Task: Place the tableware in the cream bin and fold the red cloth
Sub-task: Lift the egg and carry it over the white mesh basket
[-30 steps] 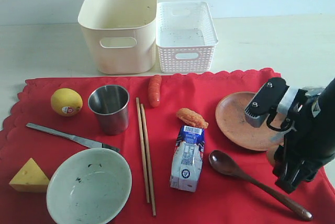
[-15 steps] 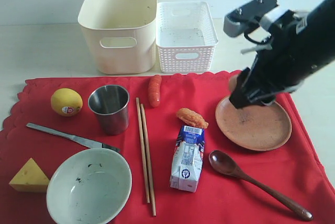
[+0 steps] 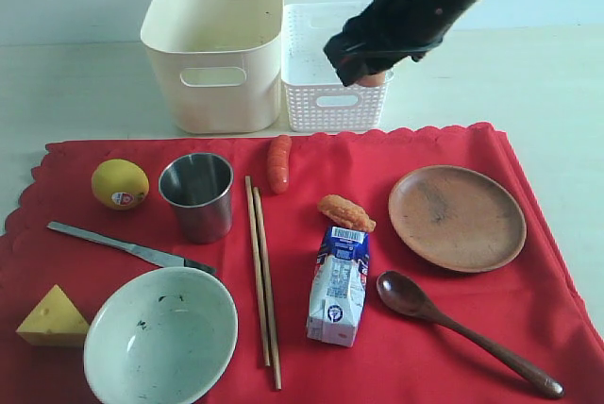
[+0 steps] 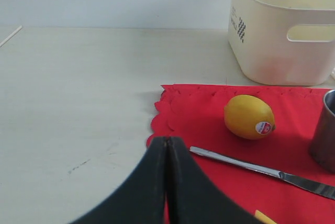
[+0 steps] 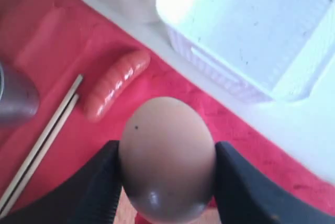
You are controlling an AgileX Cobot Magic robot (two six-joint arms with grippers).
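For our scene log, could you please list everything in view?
red cloth: 1, red, spread on table
cream bin: 1, cream, table behind cloth
white lattice basket: 1, white, right of bin
lemon: 1, yellow, cloth's far left
steel cup: 1, silver, right of lemon
sausage: 1, orange-red, cloth's far edge
chopsticks: 2, wooden, mid-cloth
bowl: 1, pale speckled, near left
knife: 1, metal, between lemon and bowl
cheese: 1, yellow, near-left corner
milk carton: 1, white-blue, lying mid-cloth
food piece: 1, orange, by carton
plate: 1, brown, right
spoon: 1, dark wooden, near right
egg: 1, brown, in right gripper
left gripper: 1, black, shut, empty, by cloth's edge
right gripper: 1, black, shut on egg, aloft near basket
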